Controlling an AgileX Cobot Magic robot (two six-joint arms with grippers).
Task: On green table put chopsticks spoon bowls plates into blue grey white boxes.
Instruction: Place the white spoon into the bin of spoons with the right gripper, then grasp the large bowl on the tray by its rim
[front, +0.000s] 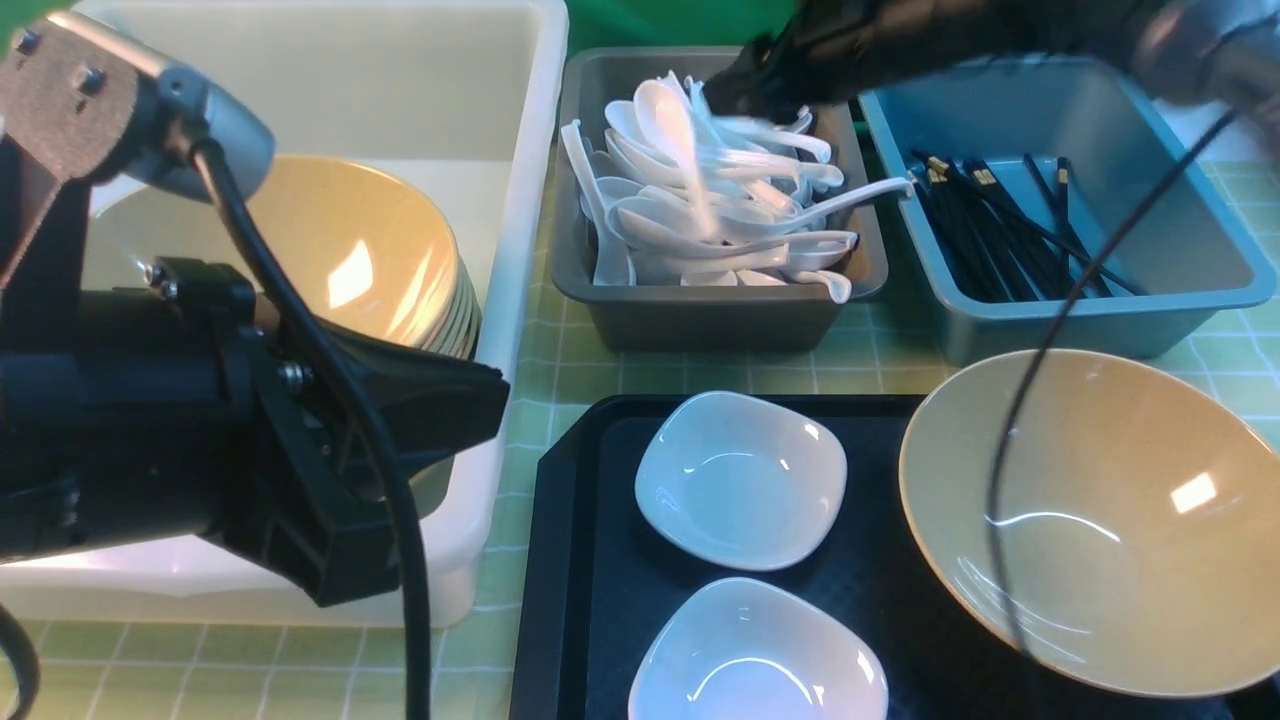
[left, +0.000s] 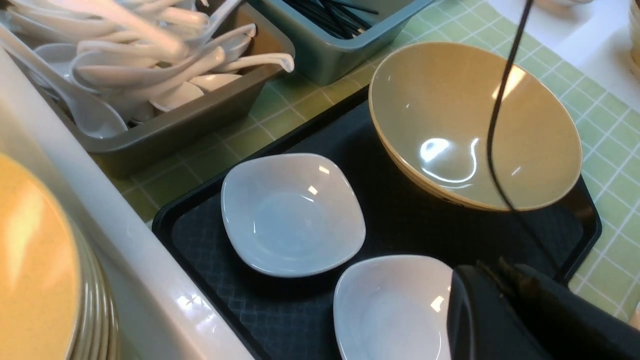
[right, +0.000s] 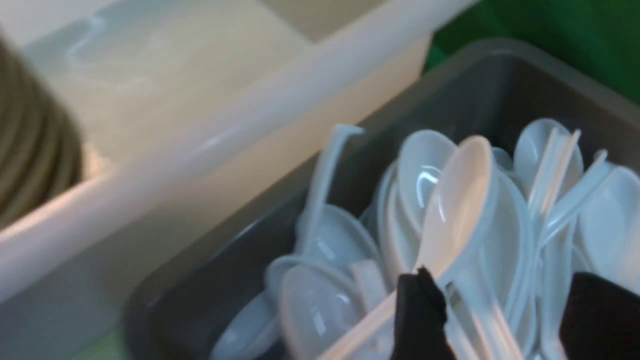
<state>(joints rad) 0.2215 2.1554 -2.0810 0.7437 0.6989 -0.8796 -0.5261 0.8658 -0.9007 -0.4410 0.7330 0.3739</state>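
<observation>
Green checked cloth on the bench (front: 700, 375), green backdrop (front: 680, 20) behind.

- White box (front: 520, 200), left: a stack of tan bowls (front: 350, 250) inside, tilted against its near-right part.
- Grey box (front: 700, 320), far middle: heaped with white spoons (front: 700, 230), one handle poking over the right rim.
- Blue box (front: 1100, 320), far right: black chopsticks (front: 1000, 240) lying loose on its floor.
- Black tray (front: 570, 560), near middle to right: two white plates, one farther (front: 740, 480) and one nearer (front: 755, 655), just beside each other. A single tan bowl (front: 1100, 520) sits tilted on the tray's right side.

Right claw (right: 505, 310): over the far part of the grey box, blurred in the front view. In its wrist view the two black fingers (right: 420, 315) stand wide apart, clamping nothing. A cream spoon (right: 460, 200) lies on top of the heap with its handle running past one finger; whether they touch, cannot tell.

Left claw (front: 470, 405): shut tight, nothing in it. It hangs at the white box's right wall, beside the tray's left edge.

A thin black cable (front: 1030, 400) crosses in front of the lone bowl.
</observation>
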